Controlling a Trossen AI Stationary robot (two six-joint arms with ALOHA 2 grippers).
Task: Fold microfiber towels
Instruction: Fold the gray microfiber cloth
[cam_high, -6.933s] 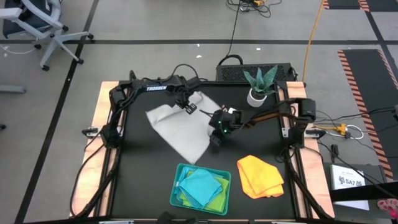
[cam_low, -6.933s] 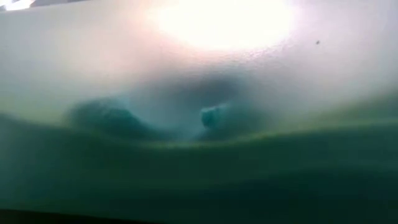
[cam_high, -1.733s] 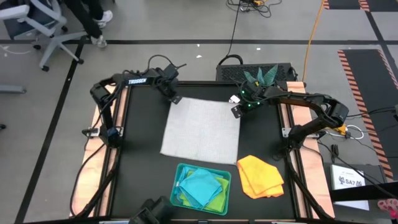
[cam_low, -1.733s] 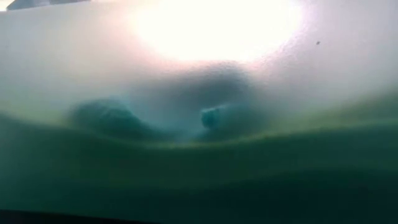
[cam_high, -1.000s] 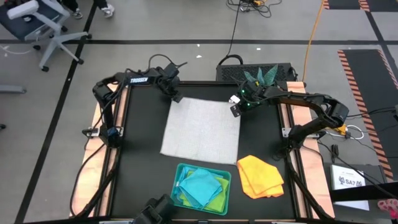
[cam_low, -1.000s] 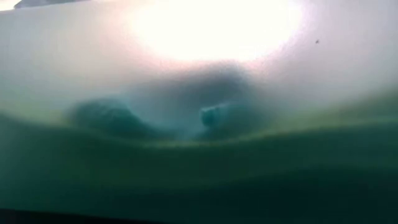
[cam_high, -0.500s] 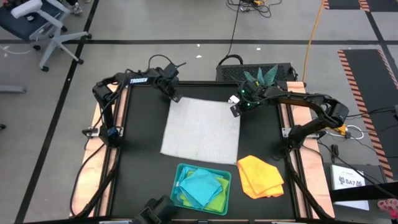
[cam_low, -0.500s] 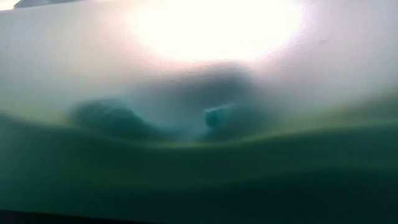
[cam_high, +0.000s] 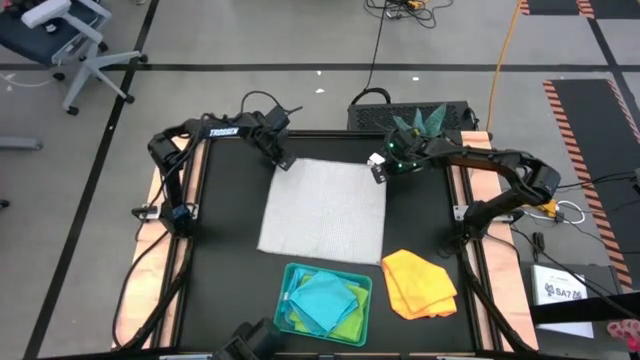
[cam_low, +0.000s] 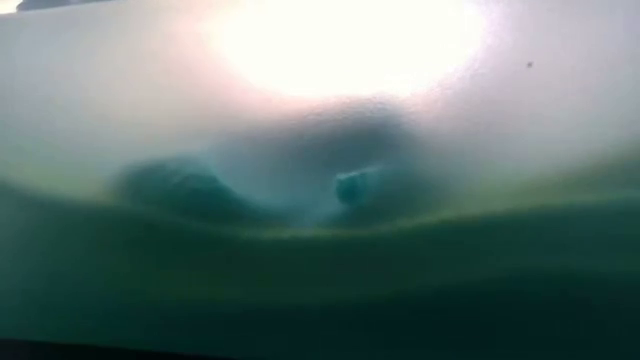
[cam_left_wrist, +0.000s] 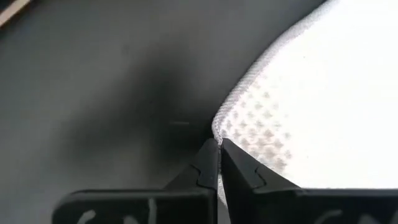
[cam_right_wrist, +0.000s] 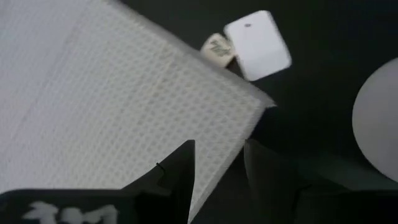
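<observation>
1. Left end effector (cam_left_wrist: 217, 146): fingers pressed together, pinching the far-left corner of the pale grey-white towel (cam_high: 325, 208); the corner fabric sits right at the fingertips.
2. Right end effector (cam_right_wrist: 217, 162): fingers spread, set over the towel's far-right corner, w/ the edge running between them; not yet closed on it.
3. The towel lies flat & open on the black surface (cam_high: 225, 270), between both arms, roughly centre.
4. Handling, as a judgement: light, soft, floppy cloth w/ a waffle texture; it should sag & drape once lifted, so take it by the corners, both at once.
5. Nearer the front: yellow-orange towel (cam_high: 418, 283), crumpled, beside the teal tray (cam_high: 283, 296) holding turquoise towels (cam_high: 325, 298) over a lime green one (cam_high: 345, 325).
6. Potted plant (cam_high: 415, 135) stands just behind the right end effector.
</observation>
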